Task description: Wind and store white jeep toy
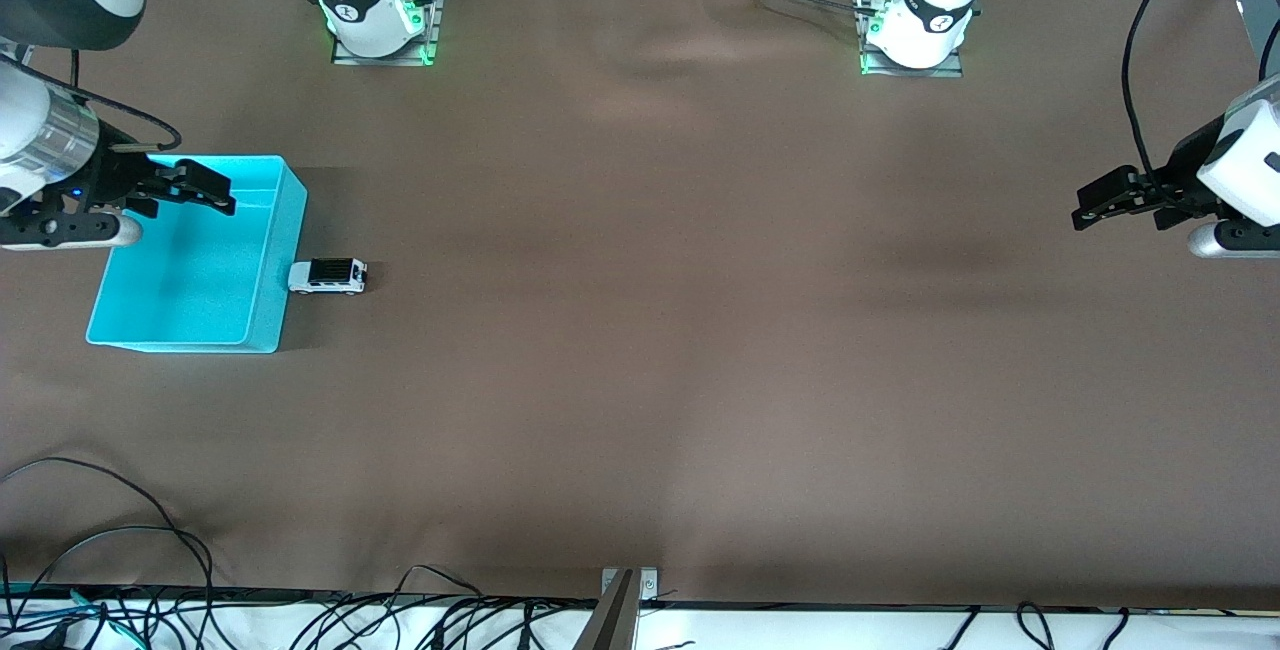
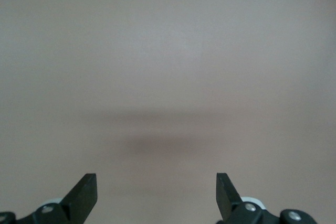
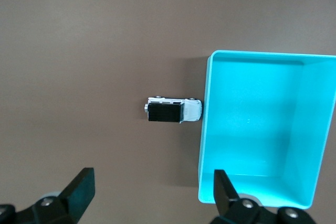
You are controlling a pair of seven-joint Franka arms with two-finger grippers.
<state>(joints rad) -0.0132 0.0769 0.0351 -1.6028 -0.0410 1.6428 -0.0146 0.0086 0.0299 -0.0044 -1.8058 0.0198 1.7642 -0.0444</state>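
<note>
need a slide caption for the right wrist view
Open right tool above brown table; small white jeep toy with black roof sits against empty turquoise plastic bin.

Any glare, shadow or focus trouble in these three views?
Front view: soft glare bands on the brown cloth; white jeep toy small but legible. Left wrist view: only cloth, soft, a faint shadow. Right wrist view: sharp, turquoise bin evenly lit, the jeep beside it.

White jeep toy (image 1: 328,276) seemingly touching turquoise bin (image 1: 262,318) — right gripper (image 1: 205,187) over bin, left gripper (image 1: 1100,207) waiting.
</note>
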